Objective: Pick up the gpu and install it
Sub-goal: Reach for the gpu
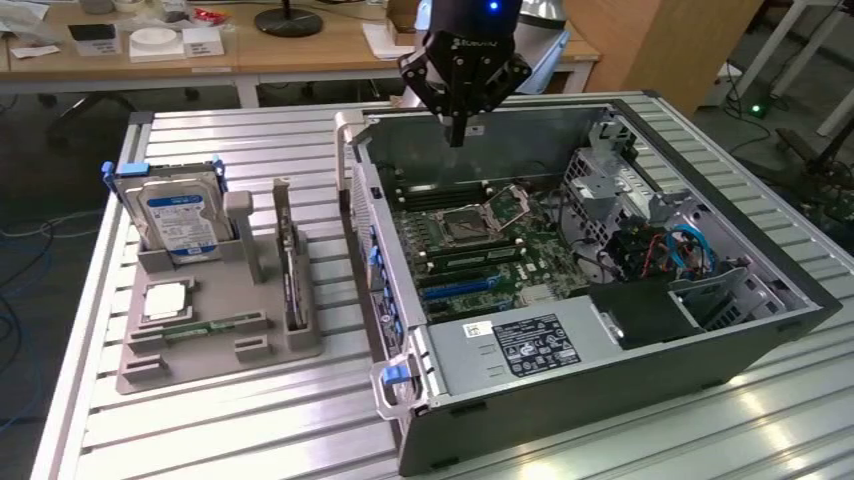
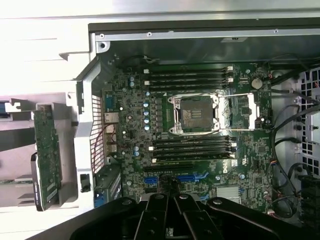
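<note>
Gripper [image 1: 458, 132]: your fingers are pressed together with nothing between them, and they hang over the motherboard in the open computer case [image 1: 601, 400].
Gripper position: about twelve o'clock of the empty CPU socket [image 1: 470, 226] in the exterior view.
Gpu [image 1: 287, 265]: it stands on edge in the grey holder [image 1: 200, 362], at about nine o'clock of the case and well apart from your gripper.
Hard drive [image 1: 171, 222]: it sits upright in the same holder, at about nine o'clock of the gpu.

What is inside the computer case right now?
A motherboard with CPU socket, empty blue slots, blue cables and a power supply. The gpu stands outside, in the grey holder. Whatever lies beneath the power supply is covered.
</note>
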Controlling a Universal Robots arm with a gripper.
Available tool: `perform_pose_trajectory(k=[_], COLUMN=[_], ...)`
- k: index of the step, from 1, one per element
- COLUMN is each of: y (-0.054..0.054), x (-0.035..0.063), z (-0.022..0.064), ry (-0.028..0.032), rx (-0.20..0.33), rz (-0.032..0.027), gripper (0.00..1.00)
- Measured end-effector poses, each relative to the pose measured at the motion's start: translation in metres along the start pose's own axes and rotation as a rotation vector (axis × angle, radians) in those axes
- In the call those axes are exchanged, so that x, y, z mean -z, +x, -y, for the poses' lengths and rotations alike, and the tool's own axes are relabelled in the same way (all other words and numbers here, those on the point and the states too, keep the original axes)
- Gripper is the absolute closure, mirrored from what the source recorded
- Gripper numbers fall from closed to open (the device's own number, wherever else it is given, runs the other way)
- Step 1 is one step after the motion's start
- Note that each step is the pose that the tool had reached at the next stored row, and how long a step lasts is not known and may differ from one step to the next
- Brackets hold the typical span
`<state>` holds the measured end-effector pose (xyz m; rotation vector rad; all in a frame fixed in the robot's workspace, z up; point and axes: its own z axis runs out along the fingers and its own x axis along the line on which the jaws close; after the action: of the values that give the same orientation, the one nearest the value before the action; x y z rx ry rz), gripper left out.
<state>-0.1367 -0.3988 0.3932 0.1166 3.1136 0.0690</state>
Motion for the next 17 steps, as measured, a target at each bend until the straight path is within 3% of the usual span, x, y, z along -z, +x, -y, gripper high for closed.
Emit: perform_pose_trajectory(k=[17], y=[0.017], x=[0.0005], z=[0.0013], ry=[0.0001], rx=[0.0], rz=[-0.0001], gripper=[0.9])
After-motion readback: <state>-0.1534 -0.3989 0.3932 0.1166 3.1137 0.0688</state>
